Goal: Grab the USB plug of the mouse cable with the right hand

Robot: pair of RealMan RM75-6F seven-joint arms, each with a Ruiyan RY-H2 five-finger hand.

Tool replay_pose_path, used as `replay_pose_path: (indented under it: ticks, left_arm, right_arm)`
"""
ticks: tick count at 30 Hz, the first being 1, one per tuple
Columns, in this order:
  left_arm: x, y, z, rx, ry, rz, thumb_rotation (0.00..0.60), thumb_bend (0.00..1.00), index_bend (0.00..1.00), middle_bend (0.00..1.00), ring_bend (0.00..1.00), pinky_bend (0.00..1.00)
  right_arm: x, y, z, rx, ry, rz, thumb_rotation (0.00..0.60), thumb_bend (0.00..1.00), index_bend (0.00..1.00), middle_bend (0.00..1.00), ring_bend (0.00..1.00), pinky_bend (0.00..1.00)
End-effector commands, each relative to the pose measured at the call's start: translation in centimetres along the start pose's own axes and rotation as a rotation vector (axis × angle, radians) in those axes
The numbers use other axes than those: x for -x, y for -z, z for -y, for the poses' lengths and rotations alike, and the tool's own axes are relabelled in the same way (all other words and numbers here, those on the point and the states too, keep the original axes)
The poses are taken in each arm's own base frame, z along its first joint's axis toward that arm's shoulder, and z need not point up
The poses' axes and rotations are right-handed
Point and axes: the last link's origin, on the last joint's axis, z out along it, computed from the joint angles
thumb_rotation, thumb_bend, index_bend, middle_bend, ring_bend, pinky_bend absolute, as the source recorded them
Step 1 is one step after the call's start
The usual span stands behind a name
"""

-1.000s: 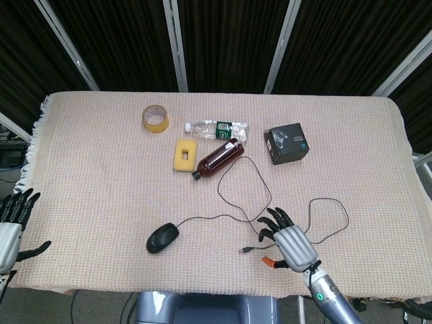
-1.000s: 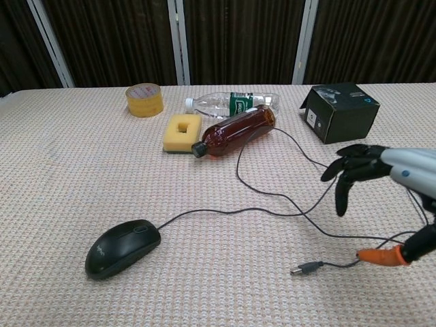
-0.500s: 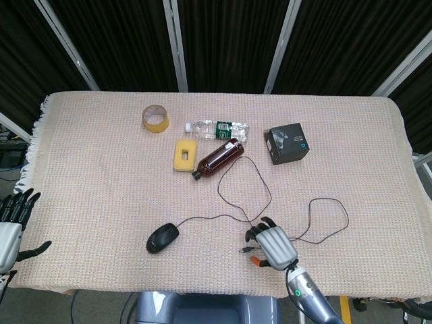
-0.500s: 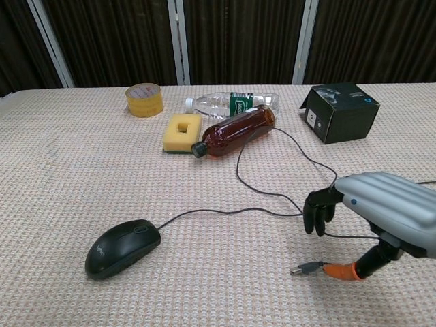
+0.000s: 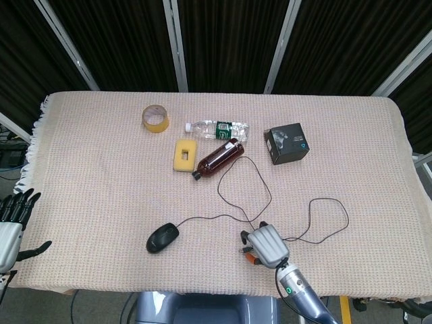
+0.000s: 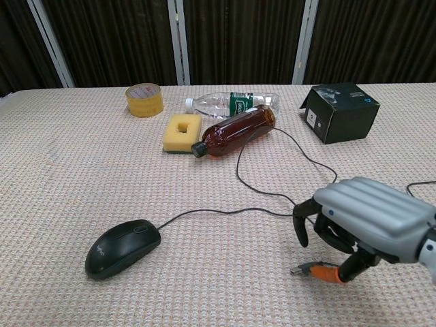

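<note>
The black mouse (image 6: pixel 122 247) lies at the front left of the cloth, and its thin black cable (image 6: pixel 225 212) runs right in loops. The silver USB plug (image 6: pixel 298 270) lies on the cloth at the cable's end. My right hand (image 6: pixel 368 218) hovers right over it, fingers curled downward above the plug. Its orange-tipped thumb (image 6: pixel 325 273) lies on the cloth against the plug's back end. The plug is not lifted. In the head view most of the plug shows beside the right hand. My left hand (image 5: pixel 10 226) rests off the table's left edge, fingers spread, holding nothing.
At the back stand a tape roll (image 5: pixel 156 118), a clear water bottle (image 5: pixel 217 128) lying down, a brown bottle (image 5: pixel 218 158) lying down, a yellow sponge (image 5: pixel 184 154) and a black box (image 5: pixel 286 143). A cable loop (image 5: pixel 331 219) lies right of the hand.
My right hand has moved left and down over the plug. Its fingers have curled in, and the thumb has slid up to the plug's end.
</note>
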Motion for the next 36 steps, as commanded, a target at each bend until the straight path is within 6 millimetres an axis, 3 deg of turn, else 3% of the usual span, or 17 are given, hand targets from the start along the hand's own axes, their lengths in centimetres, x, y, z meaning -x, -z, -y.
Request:
replay_pose_path:
  ticks: [1, 6, 11, 31, 36]
  left_arm:
    - [0.0, 0.0, 0.0, 0.0, 0.0, 0.0, 0.6, 0.08, 0.0, 0.0, 0.0, 0.0]
    - [0.0, 0.0, 0.0, 0.0, 0.001, 0.001, 0.6, 0.08, 0.0, 0.0, 0.0, 0.0]
    - [0.0, 0.0, 0.0, 0.0, 0.002, 0.0, 0.6, 0.08, 0.0, 0.0, 0.0, 0.0]
    - [0.0, 0.0, 0.0, -0.003, 0.007, 0.005, 0.6, 0.08, 0.0, 0.0, 0.0, 0.0]
    - [0.0, 0.0, 0.0, -0.003, 0.007, 0.006, 0.6, 0.08, 0.0, 0.0, 0.0, 0.0]
  right_arm:
    - [0.7, -0.1, 0.4, 0.006, 0.01, 0.035, 0.6, 0.24, 0.53, 0.88, 0.74, 0.48]
    - [0.8, -0.5, 0.7, 0.022, 0.021, 0.03, 0.6, 0.28, 0.54, 0.98, 0.85, 0.62]
    - [0.8, -0.8, 1.0, 0.022, 0.022, 0.018, 0.6, 0.29, 0.53, 1.0, 0.95, 0.77]
    - [1.8, -1.2, 1.0, 0.056, 0.061, 0.063, 0.6, 0.29, 0.49, 1.0, 0.97, 0.79]
    - [2.1, -1.2, 1.0, 0.058, 0.067, 0.07, 0.6, 0.29, 0.52, 1.0, 0.97, 0.79]
